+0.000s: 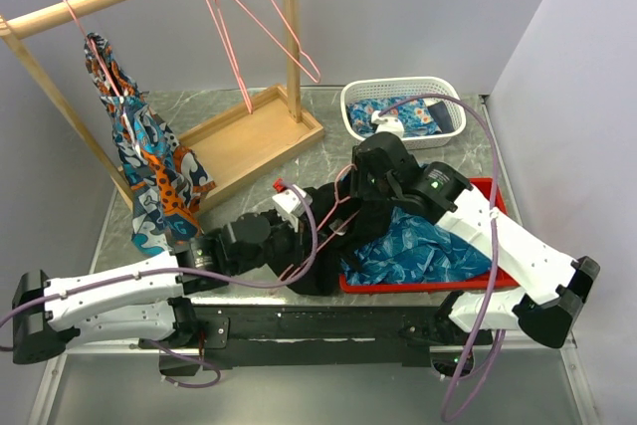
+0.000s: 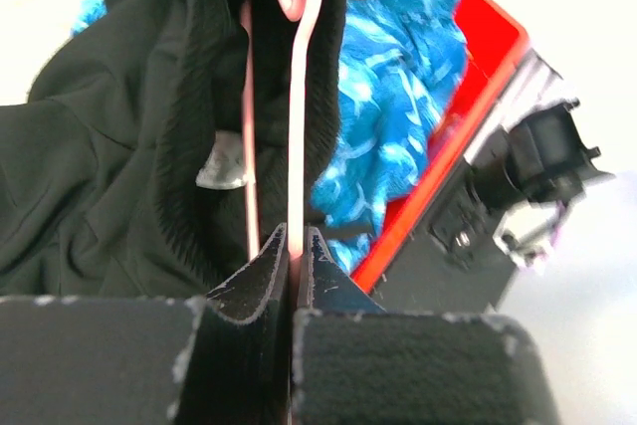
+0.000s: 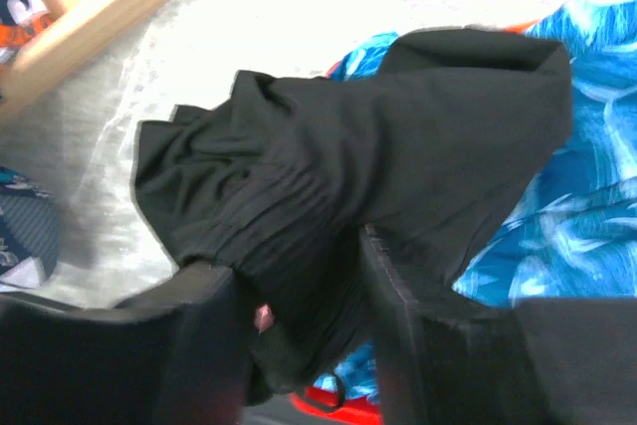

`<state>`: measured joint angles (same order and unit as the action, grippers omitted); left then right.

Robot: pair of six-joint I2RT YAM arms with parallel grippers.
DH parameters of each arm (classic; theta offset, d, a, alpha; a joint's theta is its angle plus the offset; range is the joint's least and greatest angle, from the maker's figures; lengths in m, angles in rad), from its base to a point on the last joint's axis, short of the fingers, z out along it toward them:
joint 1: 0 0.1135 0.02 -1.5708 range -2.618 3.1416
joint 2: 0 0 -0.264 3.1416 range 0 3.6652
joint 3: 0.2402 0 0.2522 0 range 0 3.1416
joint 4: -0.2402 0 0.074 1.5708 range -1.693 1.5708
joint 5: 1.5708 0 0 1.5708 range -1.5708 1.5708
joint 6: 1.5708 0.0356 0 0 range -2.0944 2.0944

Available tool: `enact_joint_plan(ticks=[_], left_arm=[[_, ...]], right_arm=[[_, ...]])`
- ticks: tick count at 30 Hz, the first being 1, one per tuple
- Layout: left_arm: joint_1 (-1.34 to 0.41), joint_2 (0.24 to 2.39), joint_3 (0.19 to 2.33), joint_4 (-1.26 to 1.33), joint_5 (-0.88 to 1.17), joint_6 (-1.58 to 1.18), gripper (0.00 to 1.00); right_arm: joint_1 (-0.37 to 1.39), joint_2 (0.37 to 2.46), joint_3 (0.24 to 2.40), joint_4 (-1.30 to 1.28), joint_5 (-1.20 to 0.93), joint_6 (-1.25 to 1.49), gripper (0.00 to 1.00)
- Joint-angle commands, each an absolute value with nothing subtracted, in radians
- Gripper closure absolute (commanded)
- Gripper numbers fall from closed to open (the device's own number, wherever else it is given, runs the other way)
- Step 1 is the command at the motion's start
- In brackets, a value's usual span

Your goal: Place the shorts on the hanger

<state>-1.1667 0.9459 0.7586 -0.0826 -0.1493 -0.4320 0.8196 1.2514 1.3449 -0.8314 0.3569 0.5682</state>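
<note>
Up close, the left wrist view shows my left tool (image 2: 294, 246) clamped on the thin pink wire hanger (image 2: 296, 126), its wire running up between folds of the floppy black shorts (image 2: 109, 146). The right wrist view shows my right tool (image 3: 299, 266): jaws apart, shorts bunched loosely between them, partly over the blue patterned cloth (image 3: 577, 206) in the red tray (image 1: 398, 288).
</note>
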Motion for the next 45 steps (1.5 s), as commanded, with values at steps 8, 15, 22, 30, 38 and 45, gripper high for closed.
enact_joint_plan(ticks=[8,15,22,30,38,45], left_arm=[[-1.232,0.977,0.678,0.222,-0.362,-0.443,0.99],[-1.252,1.055,0.695,0.252,-0.357,-0.408,0.99],[-1.269,1.107,0.713,0.255,-0.360,-0.391,0.99],[-1.269,1.094,0.716,0.241,-0.359,-0.434,0.99],[-1.269,1.103,0.695,0.307,-0.227,-0.463,0.99],[-1.269,1.115,0.687,0.333,-0.130,-0.459,0.99]], right_arm=[[0.631,1.052,1.290,-0.856,0.220,0.716,0.31],[0.375,1.055,1.256,-0.914,0.051,0.798,0.25],[0.111,1.014,1.122,-0.850,-0.251,0.812,0.22],[0.110,0.879,1.074,-0.817,-0.236,0.703,0.21],[0.132,0.885,1.098,-0.850,-0.092,0.672,0.19],[0.140,0.942,1.172,-0.862,-0.011,0.664,0.18]])
